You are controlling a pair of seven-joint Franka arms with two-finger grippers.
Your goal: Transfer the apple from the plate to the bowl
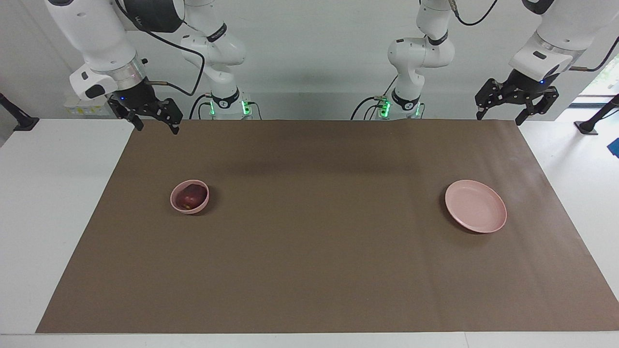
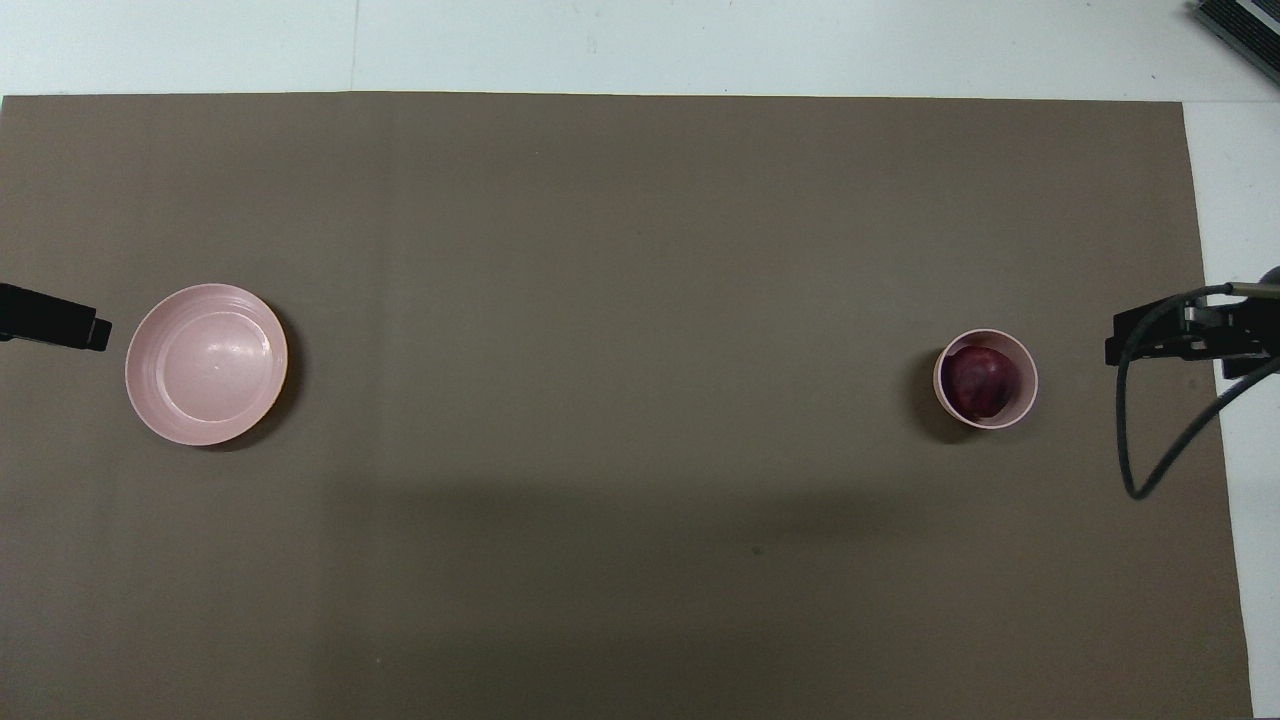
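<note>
Resting in bowl: apple (image 1: 189, 197), round, dark red
Bowl (image 1: 190, 208): small, deep, pink
Plate (image 1: 476, 212): wide, shallow, smooth
Right hand (image 1: 154, 127): fingers apart
Left hand (image 1: 499, 115): fingers apart

- apple (image 1: 190, 197) sits low in the bowl (image 1: 189, 196), so its underside is hidden
- overhead, both grippers get chopped off at the side edges
</note>
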